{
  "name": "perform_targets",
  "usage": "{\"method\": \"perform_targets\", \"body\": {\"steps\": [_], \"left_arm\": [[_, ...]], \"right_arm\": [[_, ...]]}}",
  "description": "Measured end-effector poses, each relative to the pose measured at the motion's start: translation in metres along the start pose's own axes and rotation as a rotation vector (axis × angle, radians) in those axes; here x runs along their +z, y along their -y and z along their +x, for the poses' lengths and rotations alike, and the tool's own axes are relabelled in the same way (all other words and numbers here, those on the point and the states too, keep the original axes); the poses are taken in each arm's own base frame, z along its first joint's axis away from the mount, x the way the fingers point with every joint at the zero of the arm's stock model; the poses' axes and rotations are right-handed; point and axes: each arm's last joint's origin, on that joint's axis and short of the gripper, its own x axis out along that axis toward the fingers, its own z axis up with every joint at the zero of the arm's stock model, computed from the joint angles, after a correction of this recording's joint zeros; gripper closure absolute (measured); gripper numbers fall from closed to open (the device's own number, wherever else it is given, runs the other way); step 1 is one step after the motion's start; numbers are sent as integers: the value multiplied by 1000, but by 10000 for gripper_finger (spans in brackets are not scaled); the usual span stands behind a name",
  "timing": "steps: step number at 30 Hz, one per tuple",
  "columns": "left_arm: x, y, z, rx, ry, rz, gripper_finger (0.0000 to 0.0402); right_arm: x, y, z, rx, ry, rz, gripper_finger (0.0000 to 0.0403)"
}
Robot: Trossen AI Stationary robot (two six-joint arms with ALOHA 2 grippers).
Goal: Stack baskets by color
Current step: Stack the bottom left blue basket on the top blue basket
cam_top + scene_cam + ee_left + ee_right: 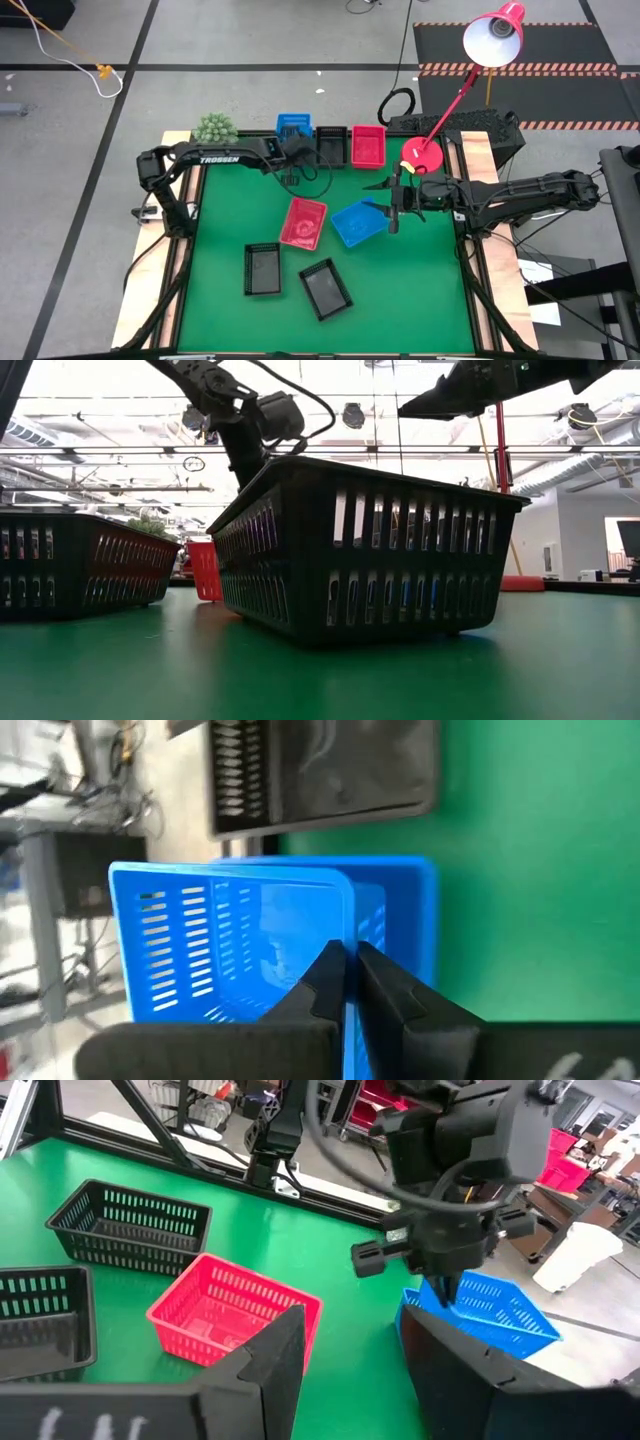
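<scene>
Nearest the low camera I see a black basket (365, 550) standing on the green counter (560, 660), with a second black basket (80, 565) off to its side; from above these are the two black baskets (262, 269) and (325, 288) at the near end of the counter. Further in, a red basket (303, 221) and a blue basket (357, 222) lie tilted, just beside each other in the middle. Along the far edge I have three in a row: a blue basket (292, 125), a black basket (332, 145) and a red basket (368, 145). My left tool (345, 970) sits at the far blue basket with its jaws pinched together on the wall of a second blue basket on top of it, so I read it as holding that second one. My right tool (345, 1350) hovers over the middle of the counter beside the central blue basket, jaws partly open and holding nothing. A small green plant (214, 128) stands at the far left corner, and a red lamp (492, 35) rises from its round base (422, 153) at the far right.
</scene>
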Motion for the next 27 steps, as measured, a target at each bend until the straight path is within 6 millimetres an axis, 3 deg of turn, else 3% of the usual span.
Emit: {"method": "perform_targets", "body": {"steps": [8,27], "left_arm": [[-5,-1,5,-18,11,-37,375],[2,3,2,-12,47,-93,222]], "right_arm": [[0,0,0,0,0,0,243],[-1,0,0,3,-10,-2,243]]}}
